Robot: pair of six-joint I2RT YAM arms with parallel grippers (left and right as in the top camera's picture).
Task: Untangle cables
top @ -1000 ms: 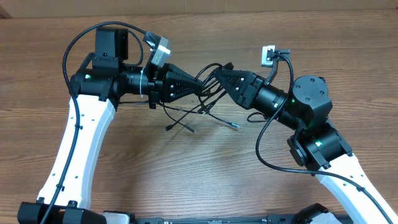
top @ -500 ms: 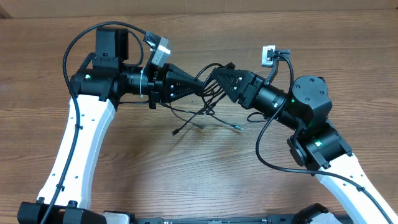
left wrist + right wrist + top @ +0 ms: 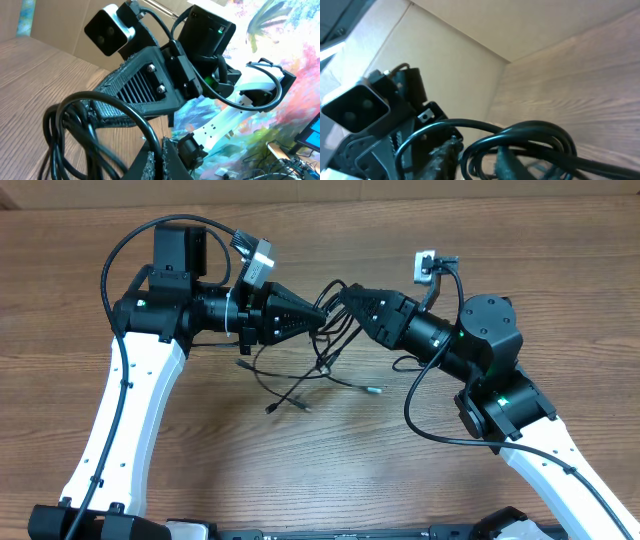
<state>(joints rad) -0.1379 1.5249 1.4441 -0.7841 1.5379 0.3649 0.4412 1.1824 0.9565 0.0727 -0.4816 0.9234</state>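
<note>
Your left fingers [image 3: 303, 316] are pressed together on the cables [image 3: 323, 362], a thin black bundle held up between the two arms, with its loose ends hanging down toward the counter [image 3: 330, 480]. I judge the cords light, limp and a little slippery, so take one cord close to its plug. The bundle has no single long axis, and the strands fan out toward the robot's side. The right fingers [image 3: 365, 308] are still closing around the same knot.

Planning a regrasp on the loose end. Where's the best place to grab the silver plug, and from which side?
Grip the cord just behind the silver plug, coming straight down with the fingers across the cord. That end hangs in the air above the table, out to the side of the hanging cables, so a top approach looks unblocked. The plug itself looks too small to pinch reliably.
</note>
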